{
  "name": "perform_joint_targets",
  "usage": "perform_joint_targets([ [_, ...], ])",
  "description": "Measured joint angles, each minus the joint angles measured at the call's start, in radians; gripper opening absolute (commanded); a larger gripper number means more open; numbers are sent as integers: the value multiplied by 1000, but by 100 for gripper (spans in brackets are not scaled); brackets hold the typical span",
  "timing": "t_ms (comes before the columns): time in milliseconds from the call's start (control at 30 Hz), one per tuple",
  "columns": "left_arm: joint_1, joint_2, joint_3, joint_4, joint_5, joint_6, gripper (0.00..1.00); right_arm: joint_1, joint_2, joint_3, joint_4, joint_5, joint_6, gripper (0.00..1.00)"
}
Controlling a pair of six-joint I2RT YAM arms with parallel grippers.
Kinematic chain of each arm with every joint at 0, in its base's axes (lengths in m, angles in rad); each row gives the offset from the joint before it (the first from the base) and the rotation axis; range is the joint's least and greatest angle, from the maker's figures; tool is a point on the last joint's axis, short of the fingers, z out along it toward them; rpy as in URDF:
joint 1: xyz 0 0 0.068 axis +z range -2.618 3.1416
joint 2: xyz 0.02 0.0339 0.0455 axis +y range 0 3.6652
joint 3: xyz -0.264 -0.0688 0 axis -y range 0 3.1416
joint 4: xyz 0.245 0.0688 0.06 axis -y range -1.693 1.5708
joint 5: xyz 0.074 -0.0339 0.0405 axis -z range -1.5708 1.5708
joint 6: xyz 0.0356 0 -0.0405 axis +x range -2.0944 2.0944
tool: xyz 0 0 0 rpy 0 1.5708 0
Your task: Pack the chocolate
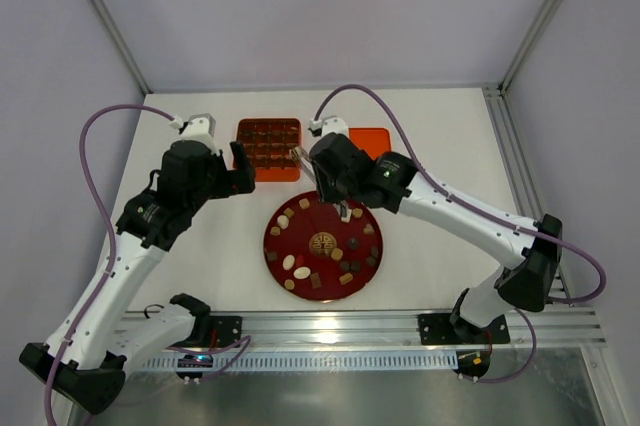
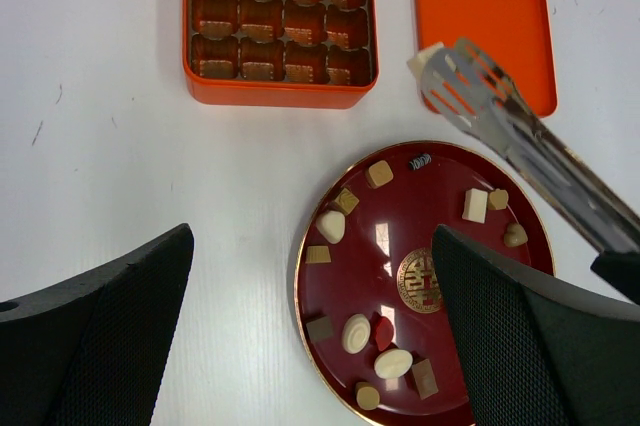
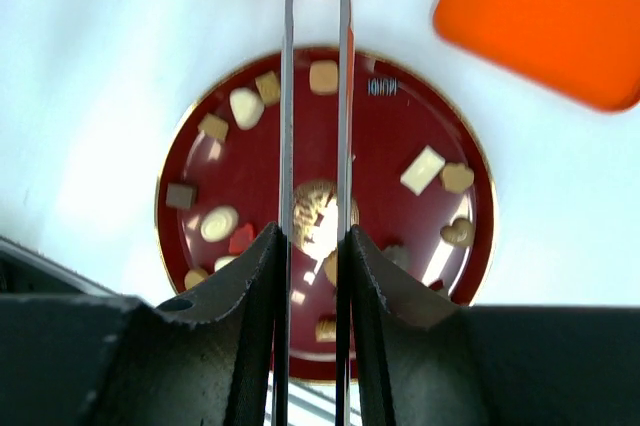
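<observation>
The chocolate pieces [image 2: 474, 205] lie flat and scattered on the red plate [image 2: 450, 161], their long sides in no common direction. The left claw [image 2: 312, 236] is wide apart above; the right claw [image 3: 310, 236] is clamped on tongs [image 3: 289, 96]. White table [image 2: 100, 146], pale walls [image 1: 300, 6].

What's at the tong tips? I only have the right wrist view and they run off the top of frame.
Observer: The left wrist view shows what looks like a cream chocolate pinched at the tips of the tongs.
Operator: Over the box?
Observer: Barely. From above, the tips sit at the right edge of the box, beside the lid.
Operator: Left arm in the way?
Observer: No. The left gripper is open and empty, by the box's left edge.
</observation>
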Motion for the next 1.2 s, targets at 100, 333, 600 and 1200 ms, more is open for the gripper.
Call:
perform_joint_targets([
  [100, 0, 3, 0, 0, 0, 0, 100, -34, 50, 66, 35, 0, -34, 33],
  [333, 0, 16, 0, 0, 1, 3, 100, -142, 240, 225, 116, -23, -117, 33],
  [600, 0, 31, 5, 0, 3, 4, 100, -208, 433, 388, 156, -51, -185, 33],
  [1200, 0, 33, 13, 0, 3, 5, 100, -231, 571, 433, 171, -79, -204, 33],
])
